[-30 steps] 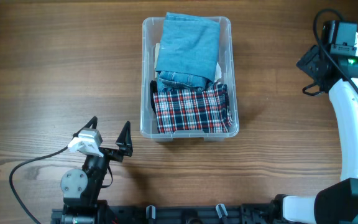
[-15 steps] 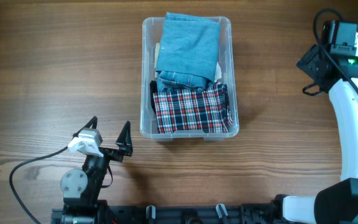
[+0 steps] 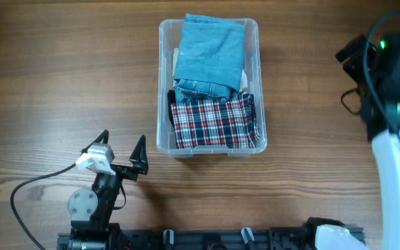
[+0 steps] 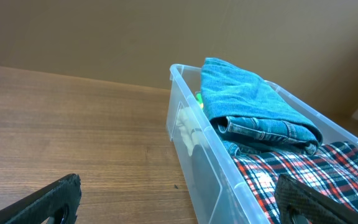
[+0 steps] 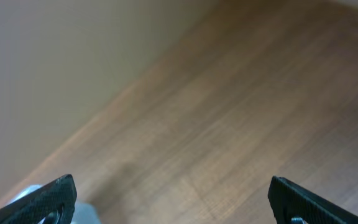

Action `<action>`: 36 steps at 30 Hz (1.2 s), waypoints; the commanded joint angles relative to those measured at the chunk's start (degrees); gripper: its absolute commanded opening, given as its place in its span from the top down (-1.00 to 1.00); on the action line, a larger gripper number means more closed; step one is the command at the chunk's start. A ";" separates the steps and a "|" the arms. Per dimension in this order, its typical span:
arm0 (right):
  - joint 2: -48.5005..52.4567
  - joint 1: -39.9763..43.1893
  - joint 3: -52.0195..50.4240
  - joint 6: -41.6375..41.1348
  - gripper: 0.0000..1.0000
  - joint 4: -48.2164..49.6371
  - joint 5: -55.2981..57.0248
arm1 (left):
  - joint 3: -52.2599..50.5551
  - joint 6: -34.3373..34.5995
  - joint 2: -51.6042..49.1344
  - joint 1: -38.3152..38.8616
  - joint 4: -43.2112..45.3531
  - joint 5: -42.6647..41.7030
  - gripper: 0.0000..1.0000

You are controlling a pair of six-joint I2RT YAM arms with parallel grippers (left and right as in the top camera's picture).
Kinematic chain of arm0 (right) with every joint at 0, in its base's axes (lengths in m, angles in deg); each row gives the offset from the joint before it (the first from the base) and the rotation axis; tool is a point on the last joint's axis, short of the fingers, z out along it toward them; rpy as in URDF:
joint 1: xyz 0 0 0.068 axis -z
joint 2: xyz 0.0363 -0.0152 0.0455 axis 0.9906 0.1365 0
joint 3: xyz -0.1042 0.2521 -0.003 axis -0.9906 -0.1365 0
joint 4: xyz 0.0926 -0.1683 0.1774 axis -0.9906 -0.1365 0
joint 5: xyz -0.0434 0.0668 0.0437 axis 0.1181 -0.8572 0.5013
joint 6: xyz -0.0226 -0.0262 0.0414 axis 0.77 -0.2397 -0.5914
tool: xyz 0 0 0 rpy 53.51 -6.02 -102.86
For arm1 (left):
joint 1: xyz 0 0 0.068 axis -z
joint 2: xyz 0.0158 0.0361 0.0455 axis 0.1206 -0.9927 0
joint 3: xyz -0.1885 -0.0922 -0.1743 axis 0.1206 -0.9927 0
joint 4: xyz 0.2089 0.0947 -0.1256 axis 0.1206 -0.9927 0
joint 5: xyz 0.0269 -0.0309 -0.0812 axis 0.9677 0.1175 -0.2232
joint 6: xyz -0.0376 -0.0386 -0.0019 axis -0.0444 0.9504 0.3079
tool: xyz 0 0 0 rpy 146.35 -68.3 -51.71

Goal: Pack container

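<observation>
The clear plastic container stands on the wooden table at top centre. Folded blue jeans fill its far half and a red, white and black plaid garment fills its near half. My left gripper is open and empty, above the table in front of and left of the container. In the left wrist view it faces the container's corner, with the jeans and the plaid inside. My right gripper is open and empty, over bare table far right of the container.
The right arm runs down the right edge of the table. A black cable loops at the front left by the left arm's base. A small green item and something white lie under the jeans.
The right arm's wrist has shifted and looks larger and blurred in the overhead view, as if rising. The left arm and the container's contents have not moved.
</observation>
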 commanded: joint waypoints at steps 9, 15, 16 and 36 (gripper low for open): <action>-18.91 0.22 -24.22 0.37 -0.99 18.93 -7.23 | -0.26 -0.92 0.61 -0.48 -0.26 0.35 -0.99; -27.74 0.17 -32.17 0.44 -0.99 23.28 -7.85 | -0.26 -0.92 0.61 -0.48 -0.26 0.35 -1.00; -29.68 0.17 -33.38 0.57 -0.99 23.65 -7.85 | -0.26 -0.90 0.61 -0.48 -0.26 0.35 -0.99; -55.58 -3.39 -52.63 2.99 -0.99 32.33 -9.33 | -0.26 -0.92 0.61 -0.48 -0.24 0.35 -1.00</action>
